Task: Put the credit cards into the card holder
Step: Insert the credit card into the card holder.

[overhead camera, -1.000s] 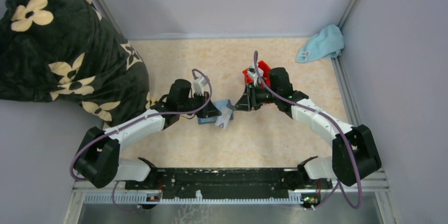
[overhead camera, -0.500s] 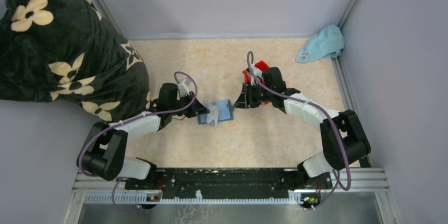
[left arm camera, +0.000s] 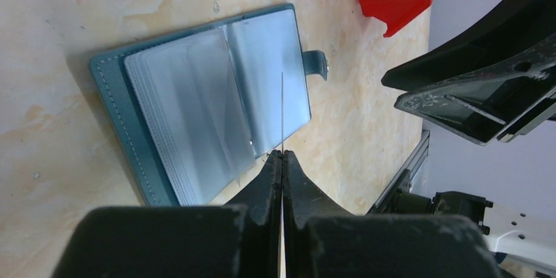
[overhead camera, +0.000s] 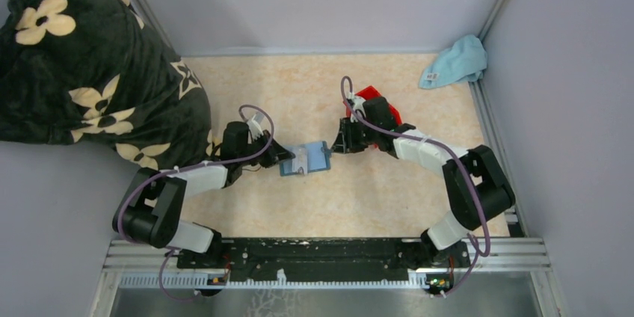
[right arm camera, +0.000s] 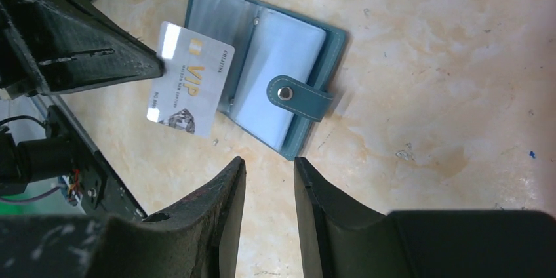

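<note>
Beige table (overhead camera: 374,190) bears the open card holder (right arm camera: 282,48) midway between side edges; left gripper (left arm camera: 282,155) pinches a thin, stiff, probably slick credit card (right arm camera: 190,88) by its edge, right gripper (right arm camera: 267,160) spread

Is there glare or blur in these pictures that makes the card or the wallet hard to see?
Right wrist view: two white glare patches on the credit card, but its VIP print is readable. Left wrist view: the clear sleeves of the card holder shine pale grey; the left hand, shut on the card, looks soft up close. Top external view: even light, sharp.
</note>
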`<act>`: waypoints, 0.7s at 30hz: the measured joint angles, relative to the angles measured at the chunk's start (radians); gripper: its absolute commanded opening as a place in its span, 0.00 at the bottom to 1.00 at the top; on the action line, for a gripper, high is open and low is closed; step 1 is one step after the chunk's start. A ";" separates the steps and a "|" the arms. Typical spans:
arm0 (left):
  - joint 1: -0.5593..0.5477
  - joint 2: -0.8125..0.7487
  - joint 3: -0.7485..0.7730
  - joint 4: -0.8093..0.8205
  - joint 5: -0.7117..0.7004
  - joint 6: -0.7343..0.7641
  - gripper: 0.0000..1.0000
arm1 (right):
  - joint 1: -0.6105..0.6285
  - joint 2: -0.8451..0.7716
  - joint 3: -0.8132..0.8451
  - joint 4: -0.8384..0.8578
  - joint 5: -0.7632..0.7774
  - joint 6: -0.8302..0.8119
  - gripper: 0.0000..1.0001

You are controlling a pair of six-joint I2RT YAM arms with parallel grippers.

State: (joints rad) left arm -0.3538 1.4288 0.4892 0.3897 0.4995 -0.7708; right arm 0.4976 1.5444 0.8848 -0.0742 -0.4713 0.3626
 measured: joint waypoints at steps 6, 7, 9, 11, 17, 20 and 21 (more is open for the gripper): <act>0.015 0.019 -0.019 0.059 -0.020 -0.045 0.00 | 0.006 0.036 0.001 0.003 0.037 -0.003 0.33; 0.018 0.023 -0.024 0.067 -0.022 -0.050 0.00 | 0.007 0.042 0.001 0.003 0.043 -0.003 0.33; 0.020 0.033 -0.031 0.084 -0.024 -0.063 0.00 | 0.008 0.051 0.002 0.003 0.056 -0.002 0.33; 0.021 0.044 -0.034 0.098 -0.026 -0.074 0.00 | 0.011 0.056 0.002 0.003 0.065 -0.002 0.33; 0.024 0.074 -0.035 0.140 -0.029 -0.099 0.00 | 0.011 0.068 0.003 0.024 0.086 -0.001 0.33; 0.024 0.090 -0.035 0.157 -0.028 -0.108 0.00 | 0.011 0.078 0.008 0.028 0.090 -0.001 0.33; 0.024 0.095 -0.035 0.161 -0.028 -0.109 0.00 | 0.011 0.080 0.008 0.029 0.090 -0.001 0.33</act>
State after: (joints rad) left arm -0.3294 1.5238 0.4545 0.5510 0.4717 -0.8803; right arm 0.5087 1.6245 0.8925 -0.0448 -0.3809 0.3618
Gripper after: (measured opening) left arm 0.005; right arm 0.330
